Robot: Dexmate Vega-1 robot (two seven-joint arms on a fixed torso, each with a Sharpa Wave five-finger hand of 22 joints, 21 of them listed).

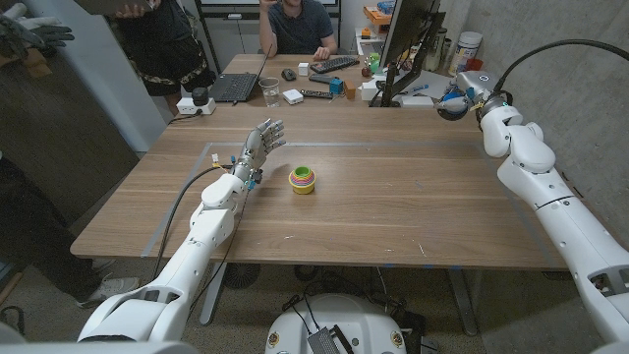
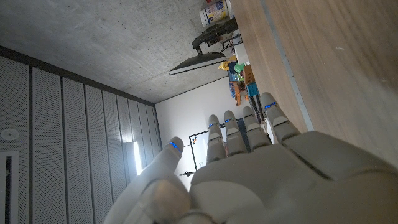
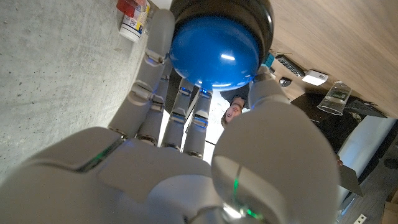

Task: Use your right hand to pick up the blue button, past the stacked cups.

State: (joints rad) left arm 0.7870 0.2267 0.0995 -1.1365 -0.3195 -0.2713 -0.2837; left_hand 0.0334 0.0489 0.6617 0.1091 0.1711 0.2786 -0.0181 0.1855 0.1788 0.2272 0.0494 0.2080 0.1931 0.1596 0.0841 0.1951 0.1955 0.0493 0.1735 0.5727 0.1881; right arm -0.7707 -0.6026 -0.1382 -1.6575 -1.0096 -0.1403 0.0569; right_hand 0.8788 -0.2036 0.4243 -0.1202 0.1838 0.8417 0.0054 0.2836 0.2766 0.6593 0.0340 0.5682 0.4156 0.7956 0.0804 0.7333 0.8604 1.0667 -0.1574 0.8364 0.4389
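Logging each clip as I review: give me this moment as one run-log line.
right robot hand: grips blue button, far right table edge | left robot hand: open, above table | stacked cups: untouched, mid-table

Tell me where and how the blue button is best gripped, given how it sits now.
By its black base, not the dome. The blue button has a smooth, glossy, rounded top that would probably slip, while the dark rim gives opposing sides. The right hand already wraps it so, fingers on one side, thumb opposite.
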